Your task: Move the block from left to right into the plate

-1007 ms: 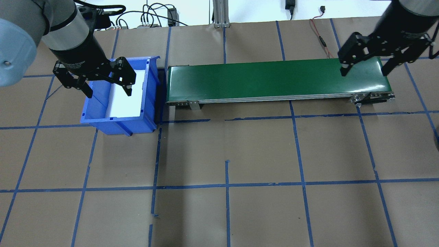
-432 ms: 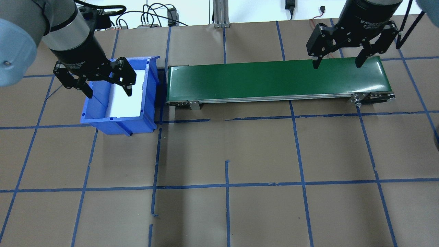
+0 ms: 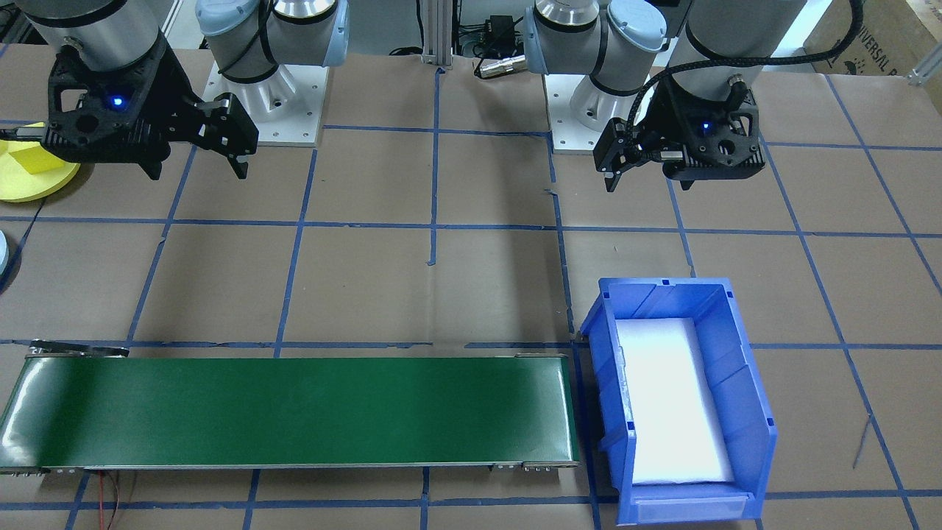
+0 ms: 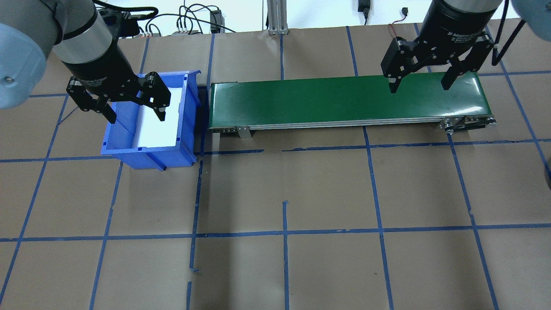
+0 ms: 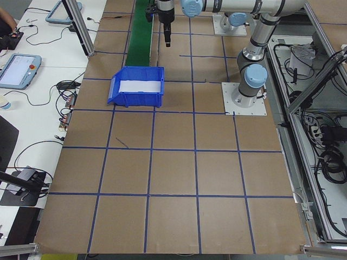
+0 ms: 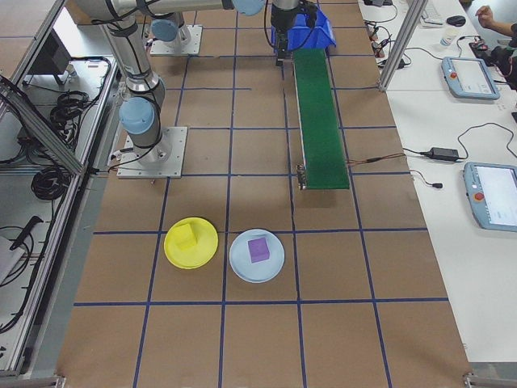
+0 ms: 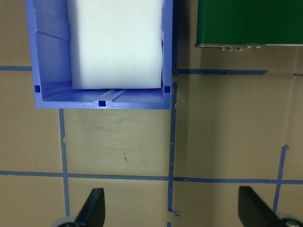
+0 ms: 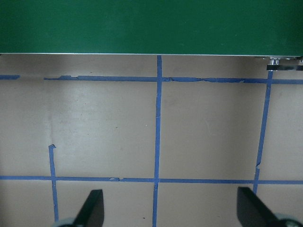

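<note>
The yellow plate (image 6: 207, 249) lies on the table off the belt's right end, with a yellow block (image 6: 187, 236) resting on it. Its edge (image 3: 22, 188) also shows in the front-facing view, partly behind my right arm. Beside it a purple block (image 6: 258, 249) sits on a light-blue plate (image 6: 241, 267). My right gripper (image 4: 419, 87) hangs open and empty, high near the belt's right end, well away from both plates. Its fingers (image 8: 92, 208) frame bare table. My left gripper (image 4: 137, 116) hovers open and empty by the blue bin (image 4: 189, 125).
A green conveyor belt (image 4: 344, 101) runs from the bin toward the right, with nothing on it. The bin holds only a white foam pad (image 4: 157, 125). Cables lie along the table's far edge. A person's hand shows at a side bench in the exterior right view.
My right gripper has swung left from past the belt's right end to above its right part and has turned. It stays open. The left arm has not moved.
</note>
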{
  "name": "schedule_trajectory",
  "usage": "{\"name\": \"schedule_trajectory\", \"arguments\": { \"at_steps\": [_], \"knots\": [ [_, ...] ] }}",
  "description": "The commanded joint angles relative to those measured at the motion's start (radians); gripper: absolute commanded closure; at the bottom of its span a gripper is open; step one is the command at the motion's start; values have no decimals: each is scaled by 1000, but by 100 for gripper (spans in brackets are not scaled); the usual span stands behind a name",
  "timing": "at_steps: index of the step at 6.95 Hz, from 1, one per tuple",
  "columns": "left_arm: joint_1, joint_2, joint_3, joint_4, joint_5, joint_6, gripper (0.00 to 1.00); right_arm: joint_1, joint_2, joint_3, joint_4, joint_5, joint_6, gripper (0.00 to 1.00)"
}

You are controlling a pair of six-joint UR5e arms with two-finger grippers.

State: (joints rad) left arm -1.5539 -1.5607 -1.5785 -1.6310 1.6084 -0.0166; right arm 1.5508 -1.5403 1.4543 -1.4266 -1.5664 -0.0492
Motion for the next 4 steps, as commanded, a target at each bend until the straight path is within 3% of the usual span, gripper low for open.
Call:
{"name": "schedule_trajectory", "arguments": {
  "at_steps": [1,4],
  "knots": [
    [-2,7,0,-1,2,0,0,-8,-6,4,35,-36,-3,0],
    [6,8,-2,-4,5,0,0,-8,-6,6,37,-40,-3,0]
  ]
}}
